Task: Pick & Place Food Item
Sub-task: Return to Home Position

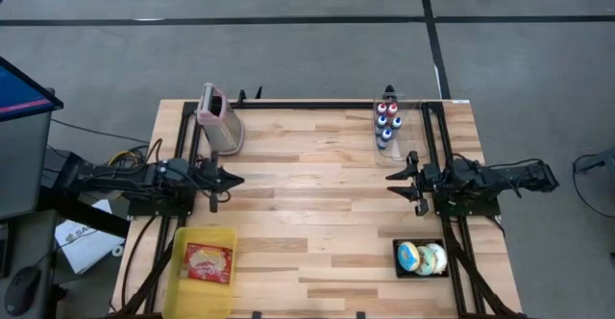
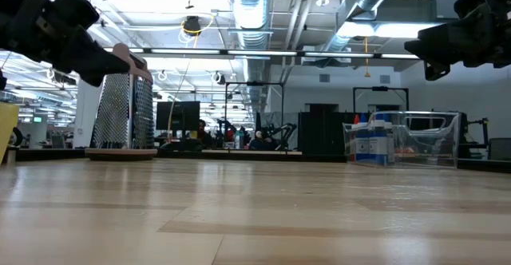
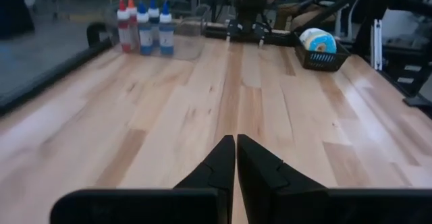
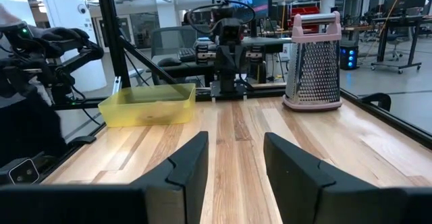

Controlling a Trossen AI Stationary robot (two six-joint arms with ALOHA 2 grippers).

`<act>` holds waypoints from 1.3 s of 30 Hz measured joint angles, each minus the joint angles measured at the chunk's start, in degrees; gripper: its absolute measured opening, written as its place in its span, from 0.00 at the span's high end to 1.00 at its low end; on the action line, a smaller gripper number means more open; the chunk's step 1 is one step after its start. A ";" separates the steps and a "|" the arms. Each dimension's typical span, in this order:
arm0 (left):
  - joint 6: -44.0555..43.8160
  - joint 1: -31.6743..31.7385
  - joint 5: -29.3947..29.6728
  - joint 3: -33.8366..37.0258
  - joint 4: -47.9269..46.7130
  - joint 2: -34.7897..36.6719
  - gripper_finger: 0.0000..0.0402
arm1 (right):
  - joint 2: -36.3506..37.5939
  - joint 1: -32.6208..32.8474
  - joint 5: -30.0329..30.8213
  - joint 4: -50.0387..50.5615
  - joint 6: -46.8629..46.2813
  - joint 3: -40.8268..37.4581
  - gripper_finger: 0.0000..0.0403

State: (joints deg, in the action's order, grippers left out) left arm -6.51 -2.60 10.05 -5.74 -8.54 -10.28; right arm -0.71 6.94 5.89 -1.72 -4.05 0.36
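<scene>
A yellow bin (image 1: pixel 203 257) at the table's near left holds a packaged food item (image 1: pixel 209 261). A black basket (image 1: pixel 420 258) at the near right holds round frosted food items (image 1: pixel 423 257), which also show as the frosted items (image 3: pixel 317 40) in the left wrist view. My left gripper (image 1: pixel 233 179) is shut and empty at the table's left side, above the wood; its fingertips (image 3: pixel 235 143) meet. My right gripper (image 1: pixel 394 180) stands open and empty at the right side, fingers (image 4: pixel 196 158) apart, pointing level toward the left arm.
A metal grater with a pink handle (image 1: pixel 219 119) stands at the far left. A clear box of small paint bottles (image 1: pixel 387 122) sits at the far right. The table's middle (image 1: pixel 317 194) is bare wood. Black frame rails run along both sides.
</scene>
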 joint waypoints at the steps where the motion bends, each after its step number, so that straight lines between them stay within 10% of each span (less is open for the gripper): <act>1: 1.21 -0.01 -0.05 0.00 0.00 0.45 0.97 | -0.02 0.00 0.00 0.00 0.00 0.00 0.66; 39: 1.59 0.00 -0.31 0.00 0.01 0.37 0.97 | -0.02 0.00 0.01 0.00 0.00 -0.02 0.66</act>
State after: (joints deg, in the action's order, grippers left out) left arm -4.93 -2.60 9.74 -5.74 -8.53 -9.91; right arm -0.73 6.94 5.90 -1.72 -4.05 0.34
